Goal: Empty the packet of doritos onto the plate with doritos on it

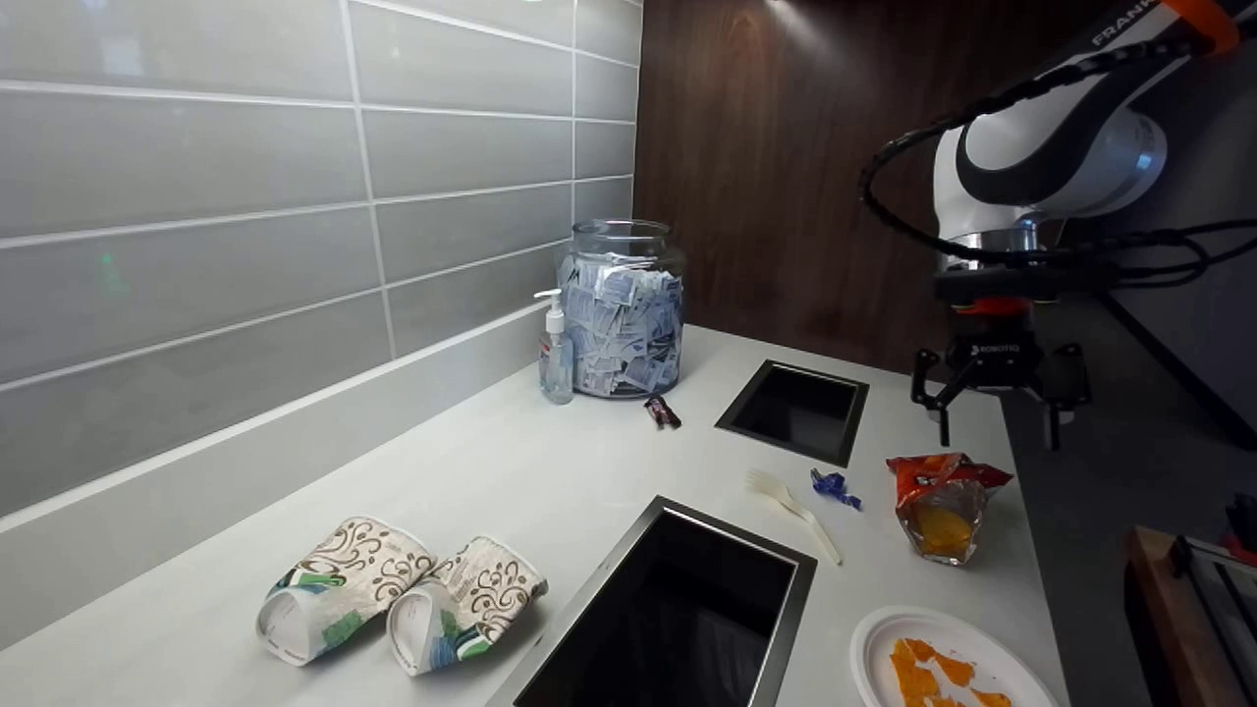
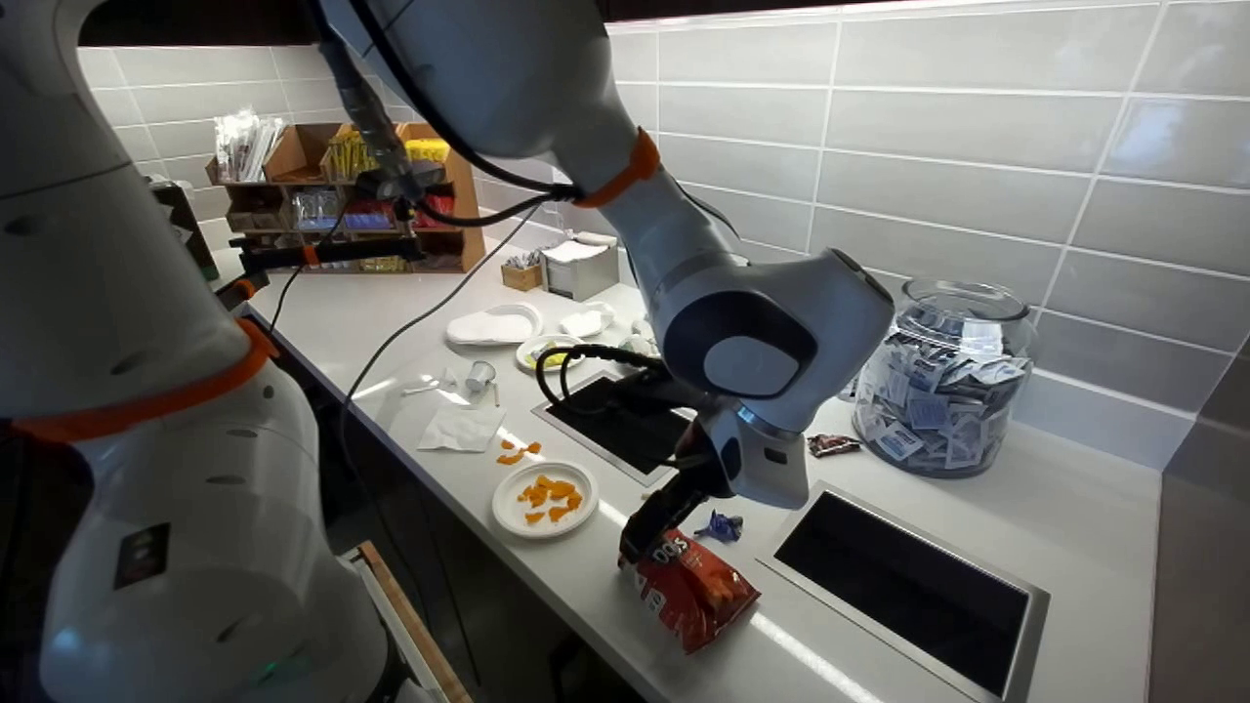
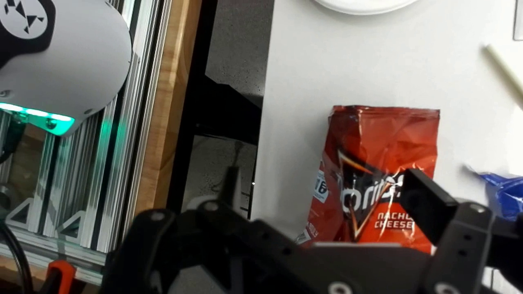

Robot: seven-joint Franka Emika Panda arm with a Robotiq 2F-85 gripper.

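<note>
The pale surface (image 1: pixel 550 462) ends in a long open edge, and near that edge hangs the arm (image 1: pixel 1031 147), its gripper (image 1: pixel 999 429) with the fingers (image 3: pixel 429 208) well apart and nothing caught between them. Beside the same edge sits the plate (image 2: pixel 504 498); the packet of Doritos (image 3: pixel 376 179) rests between it and the corner near the dark wood panel (image 1: pixel 766 147). I'd expect the packet to be light, soft and slick, a foil skin that gives and creases under any squeeze. Silvery lining (image 1: pixel 970 499) shows in an exterior view at the end facing the plate, so I take that end to be open; a gentle pinch across the far end should leave the mouth free to pour. If it holds more of the orange chips (image 2: pixel 555 486) lying on the plate, they'll be brittle and easily crushed. The arm reads FRANK before the word is cut off, the gripper ROBOTIQ; the packet says Doritos over NACHO CHEESE, a finger partly covering both, while its small white label (image 3: pixel 320 187) is too blurred to trust.
</note>
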